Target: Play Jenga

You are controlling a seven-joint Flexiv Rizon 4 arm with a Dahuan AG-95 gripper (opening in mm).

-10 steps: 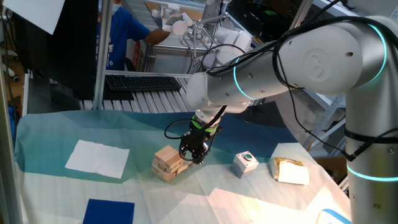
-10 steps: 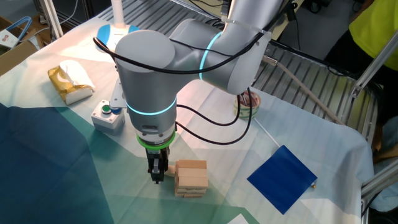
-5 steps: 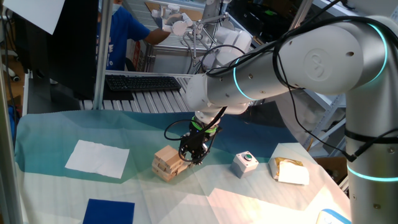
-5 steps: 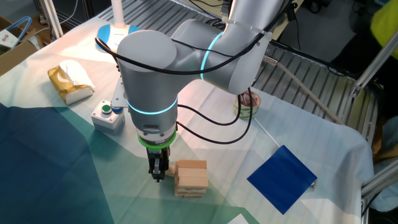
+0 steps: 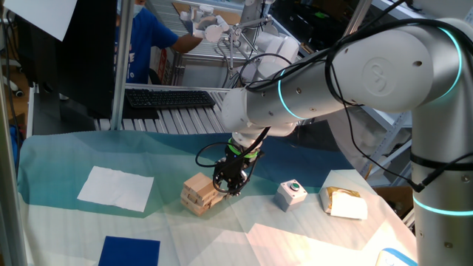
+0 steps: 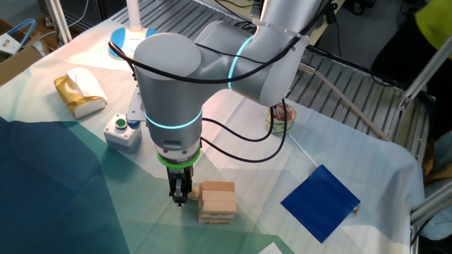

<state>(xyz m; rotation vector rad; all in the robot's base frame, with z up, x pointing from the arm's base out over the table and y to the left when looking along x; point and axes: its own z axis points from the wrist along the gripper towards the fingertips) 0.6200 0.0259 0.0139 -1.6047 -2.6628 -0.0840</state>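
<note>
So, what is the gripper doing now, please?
Gripper: down beside the Jenga stack, fingers close together; whether it grips a block cannot be told.

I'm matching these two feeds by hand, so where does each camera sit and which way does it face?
One fixed view: high above the table's edge, facing the shelving behind; shows the silver arm, black gripper beside the tan wooden block stack.
The other fixed view: high on the opposite side, looking down; arm's wrist fills the centre.
Shared: stack, gripper, white cube with green button.
</note>
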